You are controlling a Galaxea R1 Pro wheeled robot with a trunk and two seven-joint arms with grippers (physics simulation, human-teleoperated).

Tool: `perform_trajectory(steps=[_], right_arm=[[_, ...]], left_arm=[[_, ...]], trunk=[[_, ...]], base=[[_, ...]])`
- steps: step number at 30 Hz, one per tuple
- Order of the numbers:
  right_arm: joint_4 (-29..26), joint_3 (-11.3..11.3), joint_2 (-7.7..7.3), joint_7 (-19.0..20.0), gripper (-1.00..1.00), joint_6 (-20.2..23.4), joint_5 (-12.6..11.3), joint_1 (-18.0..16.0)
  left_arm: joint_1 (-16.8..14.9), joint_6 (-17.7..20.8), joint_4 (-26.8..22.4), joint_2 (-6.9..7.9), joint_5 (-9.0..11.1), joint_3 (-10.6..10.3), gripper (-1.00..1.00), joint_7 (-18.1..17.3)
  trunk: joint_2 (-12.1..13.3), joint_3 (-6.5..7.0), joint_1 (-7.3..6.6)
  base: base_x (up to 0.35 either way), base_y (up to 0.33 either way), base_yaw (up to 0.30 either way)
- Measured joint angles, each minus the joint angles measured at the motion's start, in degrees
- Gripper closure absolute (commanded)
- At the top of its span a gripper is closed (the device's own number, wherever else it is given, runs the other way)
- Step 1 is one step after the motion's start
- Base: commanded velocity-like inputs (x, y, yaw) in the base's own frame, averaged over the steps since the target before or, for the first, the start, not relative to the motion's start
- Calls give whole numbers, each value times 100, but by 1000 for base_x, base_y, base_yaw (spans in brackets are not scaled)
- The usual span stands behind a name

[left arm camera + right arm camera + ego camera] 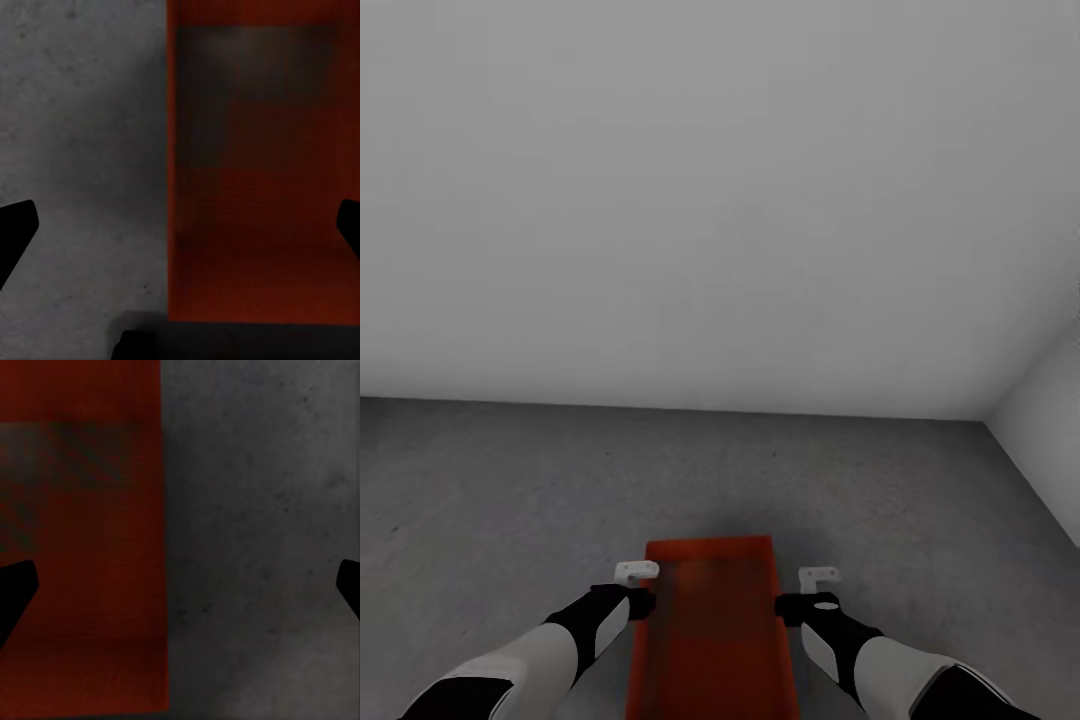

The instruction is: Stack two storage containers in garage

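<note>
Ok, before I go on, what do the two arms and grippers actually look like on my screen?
Both arms match: smooth white forearm shells with black sections at the wrist and towards the elbow. The left gripper and right gripper end in small pale grey-white finger pieces on black wrist blocks. In the wrist views the fingertips show as plain black wedges. No cables or markings are visible.

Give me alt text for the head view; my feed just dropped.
An orange-red storage container sits lengthwise on the dark grey concrete floor between both arms, the left pincer and right pincer at its long sides. Plain white walls rise behind, meeting in a corner at right.
</note>
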Motion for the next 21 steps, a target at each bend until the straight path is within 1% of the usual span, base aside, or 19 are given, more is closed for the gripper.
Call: perform_trajectory(steps=[21], right_arm=[[0, 1, 0, 0, -100, 0, 0, 0]], left_arm=[[0, -9, 0, 2, -2, 0, -100, 0]], trunk=[[843, 569, -461]], base=[[0, 0, 0]])
